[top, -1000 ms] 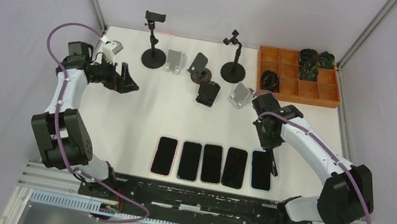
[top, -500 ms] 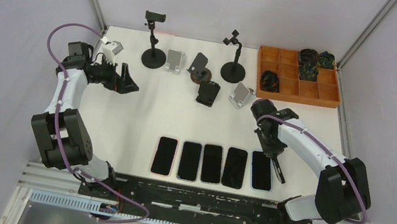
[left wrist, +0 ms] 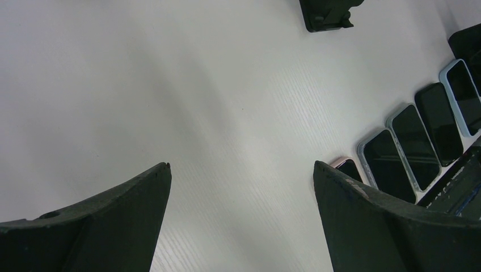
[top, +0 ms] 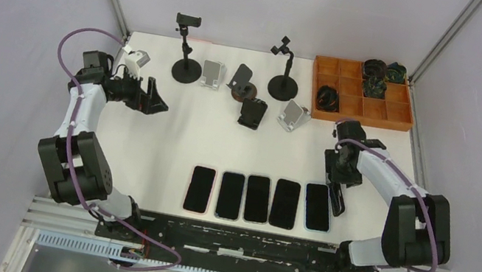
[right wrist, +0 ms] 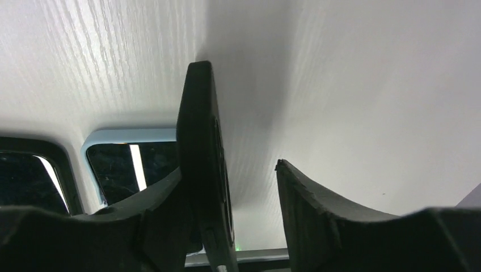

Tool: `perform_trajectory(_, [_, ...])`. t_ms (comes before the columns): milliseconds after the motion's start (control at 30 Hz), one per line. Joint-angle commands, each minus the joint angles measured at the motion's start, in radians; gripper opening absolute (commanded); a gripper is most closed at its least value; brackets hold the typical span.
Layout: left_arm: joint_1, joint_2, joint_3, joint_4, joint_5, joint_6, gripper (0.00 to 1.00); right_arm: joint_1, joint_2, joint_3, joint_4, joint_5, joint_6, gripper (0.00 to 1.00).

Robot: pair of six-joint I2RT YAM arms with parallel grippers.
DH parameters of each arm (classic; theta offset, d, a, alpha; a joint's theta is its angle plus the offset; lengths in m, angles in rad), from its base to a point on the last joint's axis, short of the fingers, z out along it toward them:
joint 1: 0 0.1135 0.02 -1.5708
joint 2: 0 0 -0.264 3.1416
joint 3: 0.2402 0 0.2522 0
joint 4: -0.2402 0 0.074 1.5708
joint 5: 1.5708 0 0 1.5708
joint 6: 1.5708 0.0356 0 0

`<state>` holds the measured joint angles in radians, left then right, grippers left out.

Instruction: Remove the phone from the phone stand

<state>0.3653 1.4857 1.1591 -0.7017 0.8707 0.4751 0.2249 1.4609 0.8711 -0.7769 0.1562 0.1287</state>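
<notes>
The right tool (right wrist: 230, 170) hung low over the near right part of the white table (top: 170, 138), its two fingers apart. A thin black slab (right wrist: 195, 113), seemingly a phone seen edge-on, stood between them. It lay against one finger (right wrist: 153, 209), and a clear gap separated it from the other finger (right wrist: 317, 215), so the tool was released rather than clenched on it. A tiny green light showed near the slab's lower end in the right wrist view.

Just beside the slab lay a phone in a pale blue case (top: 317, 206), screen up. It was the rightmost of a row of five phones along the near edge, the others being a pink-edged phone (top: 199, 188) and three dark phones (top: 230, 195) (top: 258, 198) (top: 284, 203). All screens were dark, and any brand marks were too small to read.

The left tool (left wrist: 241, 164) was held over the far left of the table, its fingers spread wide and gripping nothing.

At the far side, well apart from the phones, stood two tall clamp stands (top: 186, 59) (top: 283, 76). Near them were small silver stands (top: 213, 73) (top: 292, 116) and black stands (top: 252, 113) (top: 242, 81). An orange tray (top: 370, 110) with dark items in some compartments sat at the far right corner.
</notes>
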Motion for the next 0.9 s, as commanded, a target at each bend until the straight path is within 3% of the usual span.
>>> perform_trajectory(0, [0.004, 0.022, 0.019, 0.002, 0.018, 0.051, 1.00, -0.031, -0.072, -0.013, 0.076, -0.002, 0.025, 0.63])
perform_trajectory(167, [0.003, 0.027, 0.015, 0.002, 0.020, 0.057, 1.00, -0.035, -0.102, -0.025, 0.066, 0.132, 0.043, 0.67])
perform_trajectory(500, [0.003, 0.028, 0.016, 0.002, 0.021, 0.056, 1.00, -0.043, -0.092, -0.061, 0.106, 0.154, 0.049, 0.69])
perform_trajectory(700, [0.004, 0.025, 0.016, 0.002, 0.022, 0.056, 1.00, -0.047, -0.135, -0.005, 0.137, 0.256, 0.089, 0.79])
perform_trajectory(867, [0.004, 0.026, 0.022, 0.002, 0.033, 0.044, 1.00, -0.047, -0.069, 0.044, 0.237, 0.145, 0.120, 0.83])
